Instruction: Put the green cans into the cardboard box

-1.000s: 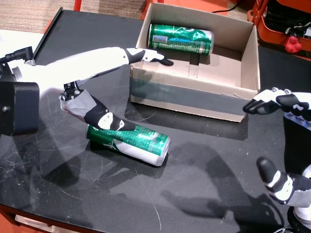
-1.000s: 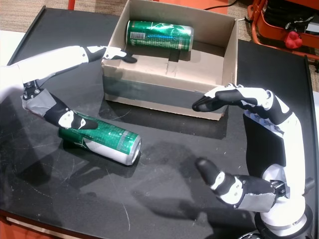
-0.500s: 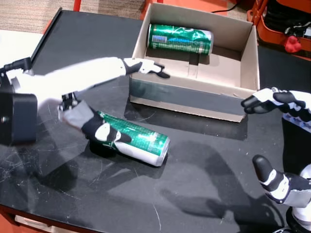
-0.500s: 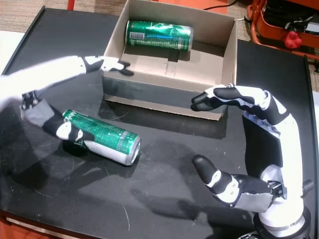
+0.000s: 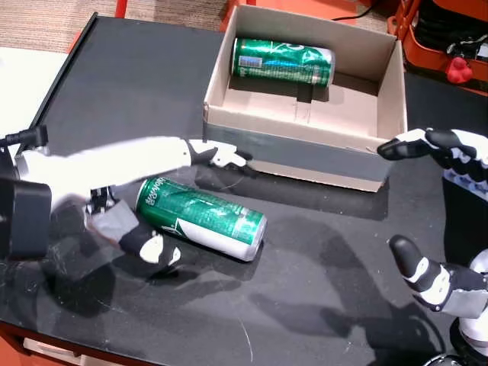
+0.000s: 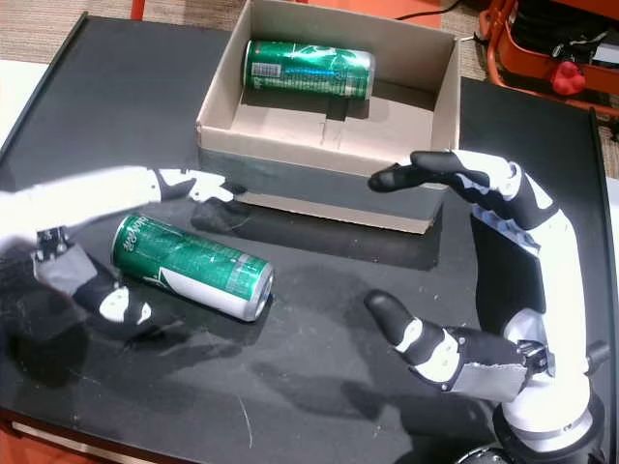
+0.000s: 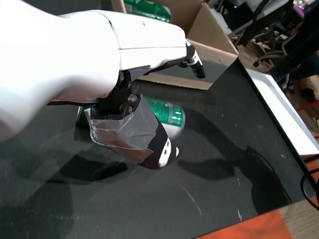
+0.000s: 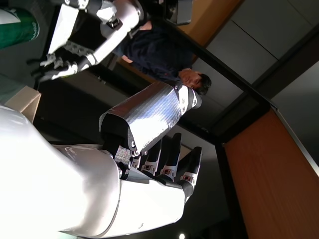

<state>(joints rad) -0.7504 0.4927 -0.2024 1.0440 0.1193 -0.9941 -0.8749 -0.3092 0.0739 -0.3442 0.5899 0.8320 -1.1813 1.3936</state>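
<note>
One green can (image 5: pixel 201 217) lies on its side on the black table (image 5: pixel 320 252) before the cardboard box (image 5: pixel 305 164), long axis slanting, silver end rightward; left hand (image 5: pixel 164 202) spread around it, not gripping; right hand (image 5: pixel 435 221) open, empty.

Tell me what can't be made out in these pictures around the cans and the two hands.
- Left hand: blurred in both head views, so any contact with the can on the table is unclear.
- That can in the left wrist view: mostly hidden behind the thumb.
- Right hand: its palm faces away in the head views.
- Can in the box: its label is too small to read.
</note>
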